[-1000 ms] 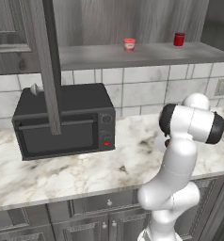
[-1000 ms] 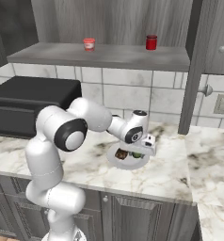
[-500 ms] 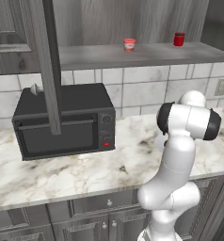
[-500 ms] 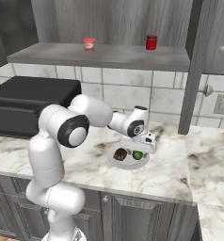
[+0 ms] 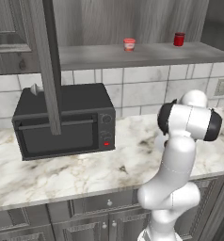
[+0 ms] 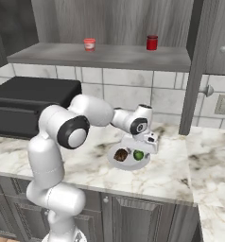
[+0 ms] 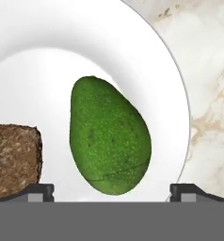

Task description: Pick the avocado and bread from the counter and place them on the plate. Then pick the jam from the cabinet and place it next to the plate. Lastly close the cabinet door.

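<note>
Backdrop check: a black microwave, a red jar, tile and an outlet.

There's the black microwave (image 5: 64, 122) sitting against the wall, red dot lit on its control panel, and the open cabinet door's small pale knob showing in front of its top left corner. Up high, the darker all-red jar (image 6: 152, 42) stands upright. Behind, grey-white wall tiles (image 5: 137, 92), with a wall outlet (image 6: 224, 104) off to the right. Down below, grey drawer fronts (image 5: 104, 203) with small knobs.
</note>
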